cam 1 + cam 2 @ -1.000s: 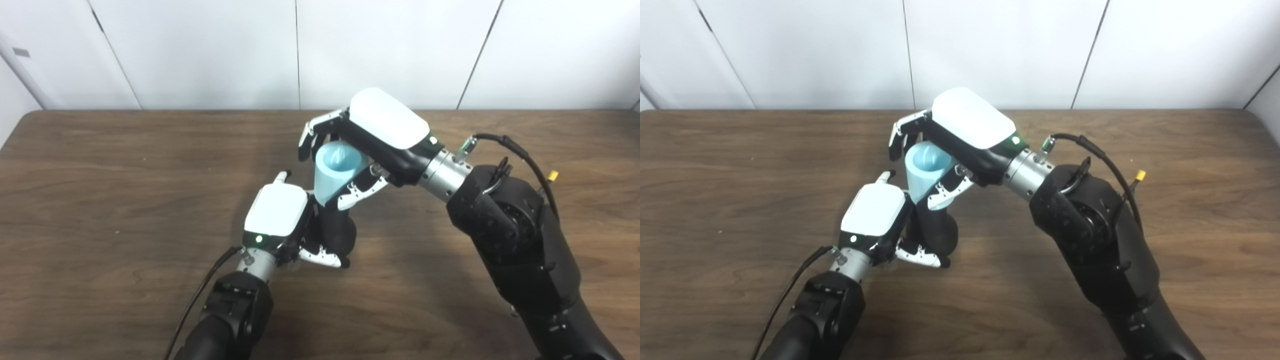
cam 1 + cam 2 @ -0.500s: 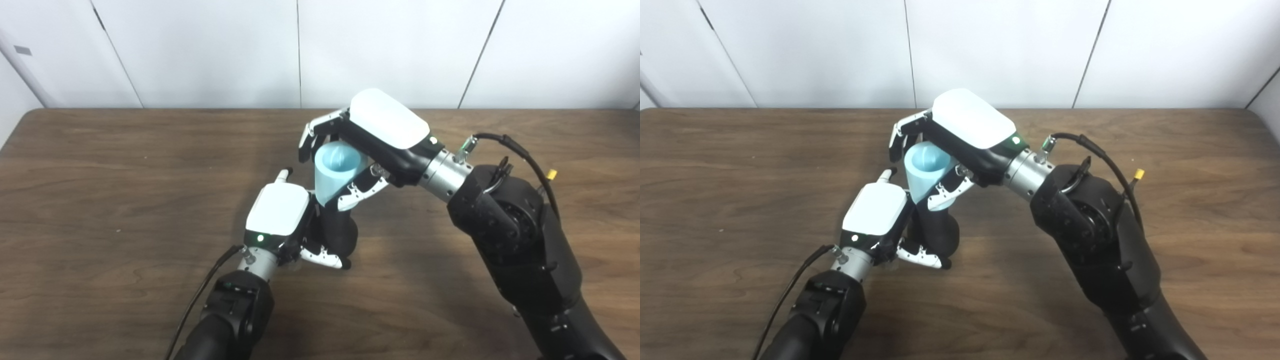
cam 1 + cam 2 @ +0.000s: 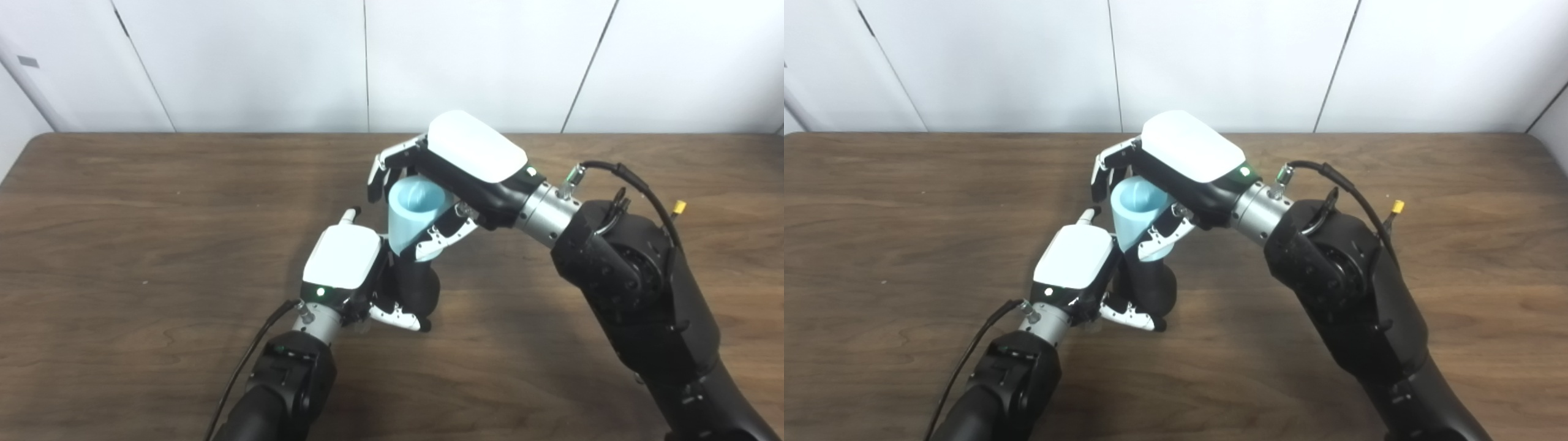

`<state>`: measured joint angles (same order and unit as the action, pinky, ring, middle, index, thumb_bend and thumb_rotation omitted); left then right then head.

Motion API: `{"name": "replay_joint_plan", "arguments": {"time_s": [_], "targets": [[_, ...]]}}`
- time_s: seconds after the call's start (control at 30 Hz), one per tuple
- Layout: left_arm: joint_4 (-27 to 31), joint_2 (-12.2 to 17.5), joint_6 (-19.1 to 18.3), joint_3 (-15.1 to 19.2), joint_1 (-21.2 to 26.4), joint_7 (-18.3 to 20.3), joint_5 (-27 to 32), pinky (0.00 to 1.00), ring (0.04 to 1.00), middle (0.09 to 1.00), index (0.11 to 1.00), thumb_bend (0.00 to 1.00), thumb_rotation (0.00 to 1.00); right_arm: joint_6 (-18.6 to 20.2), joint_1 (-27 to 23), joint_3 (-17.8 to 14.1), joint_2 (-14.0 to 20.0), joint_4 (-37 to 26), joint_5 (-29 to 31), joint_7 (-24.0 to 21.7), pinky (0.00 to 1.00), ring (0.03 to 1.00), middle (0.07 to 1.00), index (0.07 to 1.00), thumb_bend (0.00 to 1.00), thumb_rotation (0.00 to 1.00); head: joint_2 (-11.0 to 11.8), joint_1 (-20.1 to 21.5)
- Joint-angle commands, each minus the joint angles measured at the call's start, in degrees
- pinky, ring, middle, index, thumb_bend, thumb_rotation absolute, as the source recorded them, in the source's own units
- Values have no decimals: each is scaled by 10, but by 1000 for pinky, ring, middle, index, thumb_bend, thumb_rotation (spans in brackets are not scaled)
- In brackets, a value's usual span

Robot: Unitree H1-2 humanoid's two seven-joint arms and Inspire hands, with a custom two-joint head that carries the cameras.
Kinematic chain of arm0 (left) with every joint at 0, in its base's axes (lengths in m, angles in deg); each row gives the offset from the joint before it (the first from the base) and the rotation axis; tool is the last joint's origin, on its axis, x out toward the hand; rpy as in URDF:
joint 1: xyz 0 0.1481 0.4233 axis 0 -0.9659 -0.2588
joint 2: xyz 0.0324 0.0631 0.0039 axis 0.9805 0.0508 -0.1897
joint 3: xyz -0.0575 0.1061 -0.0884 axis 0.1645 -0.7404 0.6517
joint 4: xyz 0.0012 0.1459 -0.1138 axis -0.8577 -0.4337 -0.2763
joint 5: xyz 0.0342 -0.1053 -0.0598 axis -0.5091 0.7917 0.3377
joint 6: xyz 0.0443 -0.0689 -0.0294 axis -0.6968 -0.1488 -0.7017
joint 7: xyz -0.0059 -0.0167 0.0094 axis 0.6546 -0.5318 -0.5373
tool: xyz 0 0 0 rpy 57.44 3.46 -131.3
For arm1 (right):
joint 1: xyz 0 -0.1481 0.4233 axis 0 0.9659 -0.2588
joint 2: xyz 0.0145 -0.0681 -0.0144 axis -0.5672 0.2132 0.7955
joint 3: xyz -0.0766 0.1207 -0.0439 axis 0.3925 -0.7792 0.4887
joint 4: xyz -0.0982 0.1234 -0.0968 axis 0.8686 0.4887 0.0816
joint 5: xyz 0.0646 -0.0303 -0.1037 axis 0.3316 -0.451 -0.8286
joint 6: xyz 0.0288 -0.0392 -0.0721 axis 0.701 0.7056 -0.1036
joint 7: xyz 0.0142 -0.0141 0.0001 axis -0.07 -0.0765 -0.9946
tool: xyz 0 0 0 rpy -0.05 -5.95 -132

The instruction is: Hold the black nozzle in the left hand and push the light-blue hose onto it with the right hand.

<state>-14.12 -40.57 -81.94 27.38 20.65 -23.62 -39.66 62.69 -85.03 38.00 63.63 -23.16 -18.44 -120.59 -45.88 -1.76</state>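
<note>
Light-blue hose point(image 3: 411, 214) in my right hand point(image 3: 450, 177), black nozzle point(image 3: 418, 286) in my left hand point(image 3: 349, 269) — both halves of the job are in my grasp. My left fingers wrap the dark body low down, just above the wooden table point(image 3: 122, 245), and hold it upright with its upper end pointing at the hose. My right fingers and thumb close round the blue tube from the far side and pinch its wall. The hose's lower end meets the top of the nozzle, so the two are touching and mating looks begun. How deep the nozzle sits inside I can't tell; the joint is hidden behind my thumb. I judge the push is what's left: press down along the nozzle's line until it seats. The hose is a short, pale, smooth-walled sleeve, leaning a little, its open mouth facing up and its hollow showing. The nozzle is matte black and rounded at the base.
</note>
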Motion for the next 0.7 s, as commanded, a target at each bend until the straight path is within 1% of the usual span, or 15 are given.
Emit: {"name": "replay_joint_plan", "arguments": {"time_s": [0.0,0.2,0.37,0.5,0.67], "targets": [[12,-8,5,0,15,-1,-2,977,634,518,465,521,0,4,-5,5,10,-10,8,-22,270,364,477,556,485,0,0,0],[8,-9,6,1,14,-6,0,975,634,518,465,521,0,17,-6,-2,2,-16,33,-20,278,372,491,551,487,0,0,0],[9,-10,4,1,16,2,-1,983,634,514,468,522,0,21,-11,-7,-2,-17,65,-18,307,379,513,527,492,0,-1,0],[9,-9,5,1,16,2,-2,998,638,516,468,522,0,32,-16,-8,0,-24,70,-22,296,384,517,517,492,0,-1,0],[6,-11,5,1,16,-3,-2,1000,639,518,467,521,0,31,-20,-12,1,-22,74,-19,296,386,520,514,492,0,-1,0]]}}
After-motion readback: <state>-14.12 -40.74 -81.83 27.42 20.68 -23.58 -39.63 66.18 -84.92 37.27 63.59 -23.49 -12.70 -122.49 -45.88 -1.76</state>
